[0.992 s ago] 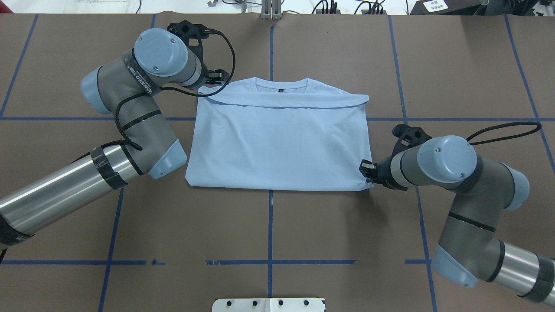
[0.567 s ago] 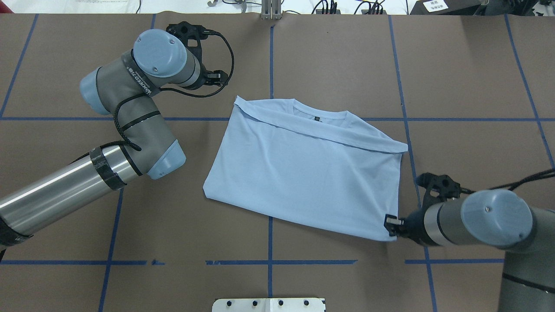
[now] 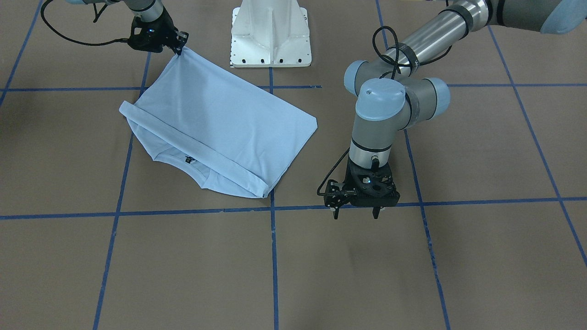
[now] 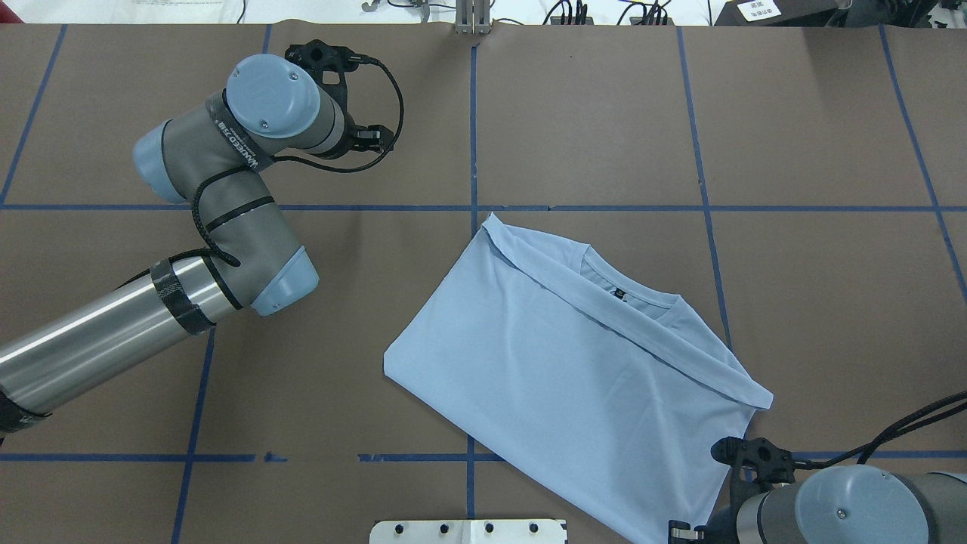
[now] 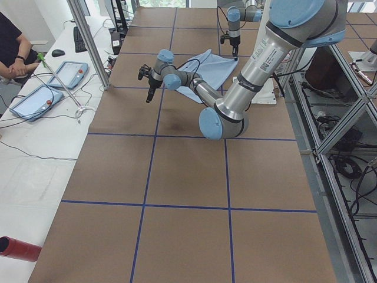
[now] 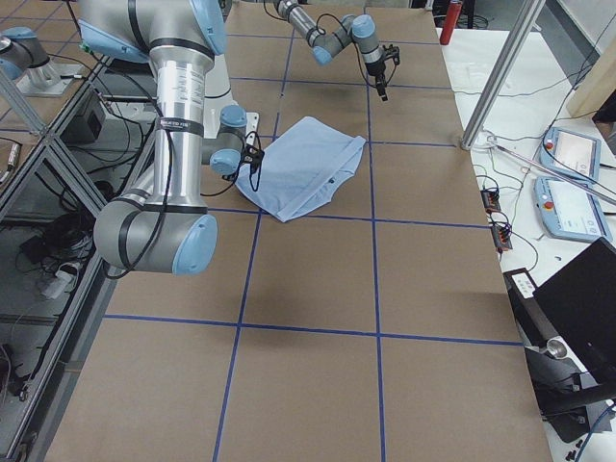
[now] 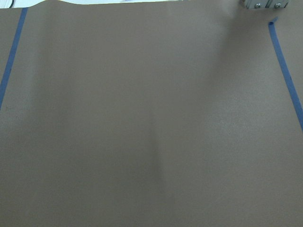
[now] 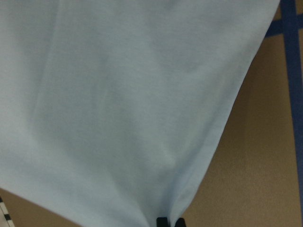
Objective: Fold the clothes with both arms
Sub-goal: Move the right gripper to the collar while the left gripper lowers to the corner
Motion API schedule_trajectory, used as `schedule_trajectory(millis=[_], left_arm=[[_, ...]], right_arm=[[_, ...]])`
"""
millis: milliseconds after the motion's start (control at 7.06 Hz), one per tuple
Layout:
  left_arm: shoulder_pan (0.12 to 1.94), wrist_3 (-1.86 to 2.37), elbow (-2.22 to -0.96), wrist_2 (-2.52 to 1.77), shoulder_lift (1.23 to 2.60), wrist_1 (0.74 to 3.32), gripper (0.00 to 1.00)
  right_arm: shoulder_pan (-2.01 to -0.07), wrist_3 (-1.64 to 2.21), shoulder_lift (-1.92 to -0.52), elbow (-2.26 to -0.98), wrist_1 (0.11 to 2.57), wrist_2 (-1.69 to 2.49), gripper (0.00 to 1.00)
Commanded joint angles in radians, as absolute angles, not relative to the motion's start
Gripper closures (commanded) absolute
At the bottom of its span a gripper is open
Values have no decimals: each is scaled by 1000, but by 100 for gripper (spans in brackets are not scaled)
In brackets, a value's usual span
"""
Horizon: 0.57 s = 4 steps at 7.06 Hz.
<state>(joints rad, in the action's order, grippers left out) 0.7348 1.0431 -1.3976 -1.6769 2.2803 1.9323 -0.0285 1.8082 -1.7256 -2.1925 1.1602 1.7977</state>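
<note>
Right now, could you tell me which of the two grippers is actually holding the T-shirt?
The right gripper: its jaws are pinched on a corner of the T-shirt. The left gripper hangs open above bare table, clear of the cloth.

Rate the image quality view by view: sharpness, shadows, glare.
Overhead exterior: sharp, even light, T-shirt crisp. Front-facing: sharp, soft shadow beneath the left gripper. Right wrist-mounted: fabric soft and out of focus, fingertips barely visible. Left wrist-mounted: featureless table, faint shadow band, no glare.
</note>
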Motion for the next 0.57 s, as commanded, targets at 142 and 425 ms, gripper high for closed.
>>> schedule_trajectory(millis=[142,425], left_arm=[[735,1035,-1440,-1733,2275,1934,0],[706,1095,-1614,-1841,2196,1866,0]], right_arm=[[-81,1816,-1720,-2204,1158,1796,0],[-237,1807,-1709,-2229,1147,1818,0]])
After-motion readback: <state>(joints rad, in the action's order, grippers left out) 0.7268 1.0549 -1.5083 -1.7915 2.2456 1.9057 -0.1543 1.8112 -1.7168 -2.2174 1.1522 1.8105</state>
